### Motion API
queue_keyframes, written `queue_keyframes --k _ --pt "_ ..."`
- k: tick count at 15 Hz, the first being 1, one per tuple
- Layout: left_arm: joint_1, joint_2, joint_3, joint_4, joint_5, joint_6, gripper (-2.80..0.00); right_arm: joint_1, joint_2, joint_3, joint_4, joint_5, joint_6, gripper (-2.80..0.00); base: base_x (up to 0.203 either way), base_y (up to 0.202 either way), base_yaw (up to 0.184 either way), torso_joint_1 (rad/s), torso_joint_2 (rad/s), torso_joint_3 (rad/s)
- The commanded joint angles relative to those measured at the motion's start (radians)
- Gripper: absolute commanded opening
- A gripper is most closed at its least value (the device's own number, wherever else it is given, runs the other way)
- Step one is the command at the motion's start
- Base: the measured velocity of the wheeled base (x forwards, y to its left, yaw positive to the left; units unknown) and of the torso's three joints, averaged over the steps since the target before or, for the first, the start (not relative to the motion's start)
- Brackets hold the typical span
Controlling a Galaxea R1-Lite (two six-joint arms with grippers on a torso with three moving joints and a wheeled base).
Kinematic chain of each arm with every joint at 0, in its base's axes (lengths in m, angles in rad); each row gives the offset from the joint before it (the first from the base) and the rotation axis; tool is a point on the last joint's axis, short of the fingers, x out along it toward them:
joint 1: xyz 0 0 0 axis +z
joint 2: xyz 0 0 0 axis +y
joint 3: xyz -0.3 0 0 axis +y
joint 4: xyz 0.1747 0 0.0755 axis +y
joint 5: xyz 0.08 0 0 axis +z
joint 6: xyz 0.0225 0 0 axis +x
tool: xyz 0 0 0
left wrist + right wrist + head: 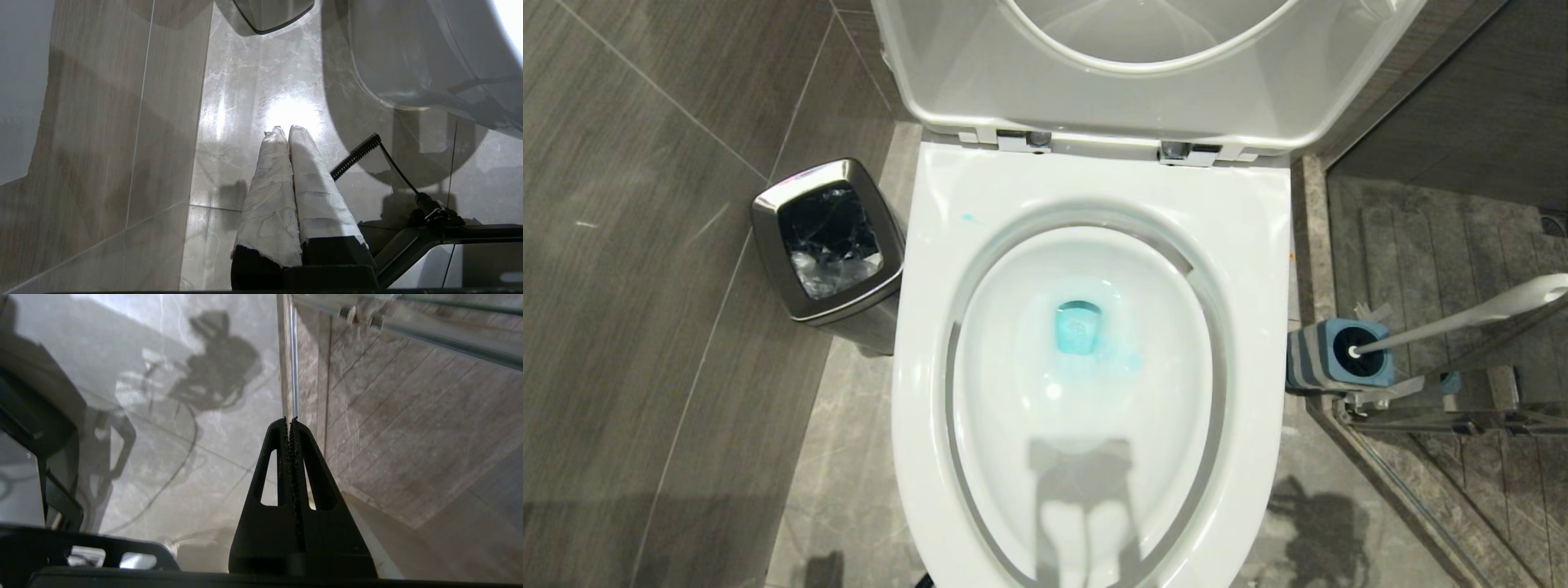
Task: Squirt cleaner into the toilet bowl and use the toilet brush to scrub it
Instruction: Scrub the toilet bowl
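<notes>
The white toilet bowl (1258,245) fills the middle of the head view, its seat and lid raised. Turquoise cleaner (1080,327) tints the water at the drain, and one small teal spot (968,217) sits on the rim. To the bowl's right the toilet brush (1462,314) stands in its blue-and-grey holder (1335,353), white handle leaning right. Neither arm appears in the head view. My left gripper (284,130), fingers wrapped in white, is shut and empty above the floor tiles beside the bowl's base (429,53). My right gripper (289,419), black, is shut and empty over the floor by a glass partition edge (293,355).
A square steel bin (837,245) with a dark liner stands left of the bowl. A glass shower partition and its metal track (1462,416) lie to the right behind the brush holder. Grey tiled floor surrounds the toilet.
</notes>
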Motion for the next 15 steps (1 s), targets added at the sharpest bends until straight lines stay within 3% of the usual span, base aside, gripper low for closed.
queue_keyframes --k 1,4,6,8,10,12,15 --pt "0.001 -0.001 0.000 0.000 0.000 0.000 -2.80 -0.024 0.104 0.004 -0.081 0.008 0.001 -2.80 0.000 0.000 0.000 0.000 0.00 0.000" --pt "0.001 -0.001 0.000 0.000 0.000 0.000 -2.80 0.008 0.342 0.005 -0.345 -0.020 0.017 -2.80 0.000 0.000 0.000 0.000 0.00 0.000" --pt "0.001 -0.001 0.000 0.000 0.000 0.000 -2.80 0.073 0.496 0.005 -0.550 -0.081 0.042 -2.80 0.000 0.000 0.000 0.000 0.00 0.000" --pt "0.001 -0.001 0.000 0.000 0.000 0.000 -2.80 0.184 0.624 0.004 -0.706 -0.150 0.130 -2.80 0.000 0.000 0.000 0.000 0.00 0.000" --pt "0.001 -0.001 0.000 0.000 0.000 0.000 -2.80 0.331 0.689 0.001 -0.773 -0.246 0.272 -2.80 0.000 0.000 0.000 0.000 0.00 0.000" --pt "0.001 -0.001 0.000 0.000 0.000 0.000 -2.80 0.425 0.728 -0.006 -0.799 -0.326 0.360 -2.80 0.000 0.000 0.000 0.000 0.00 0.000" --pt "0.001 -0.001 0.000 0.000 0.000 0.000 -2.80 0.436 0.746 -0.006 -0.811 -0.372 0.369 -2.80 0.000 0.000 0.000 0.000 0.00 0.000"
